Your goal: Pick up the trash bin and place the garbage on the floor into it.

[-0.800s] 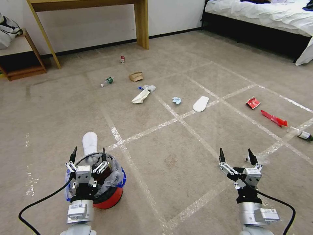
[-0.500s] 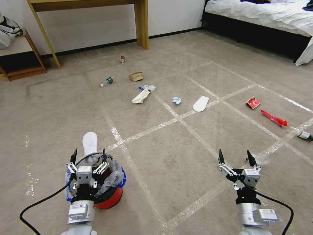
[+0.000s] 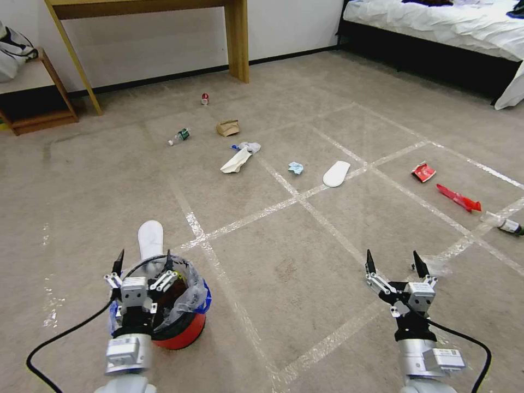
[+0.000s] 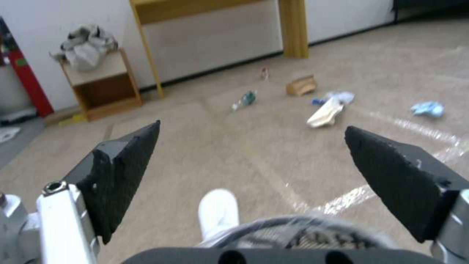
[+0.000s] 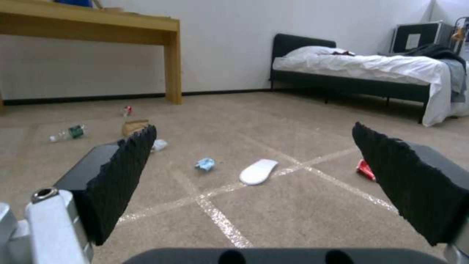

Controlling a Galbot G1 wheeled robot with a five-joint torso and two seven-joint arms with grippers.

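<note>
- The bin [image 3: 177, 319] stands on the carpet [image 3: 284, 256] at the robot's near left, its bag [image 3: 191, 297] folded over the rim; it is not yet lifted.
- The left gripper [image 3: 142, 261] hovers above the bin's near-left rim with jaws spread wide and empty, apparently lining up a grasp on the rim.
- The right gripper [image 3: 393, 261] hangs low over bare carpet, jaws likewise spread and empty, probably kept free for the litter.
- The garbage lies scattered: a foam piece [image 3: 150, 237] just beyond the bin, the carton [image 3: 228, 127], a bottle [image 3: 179, 136] and the wrappers [image 3: 457, 197] well apart.

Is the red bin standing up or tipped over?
Standing up. The trash bin sits on its base on the carpet, its bag-lined mouth facing up under the left claw.
</note>
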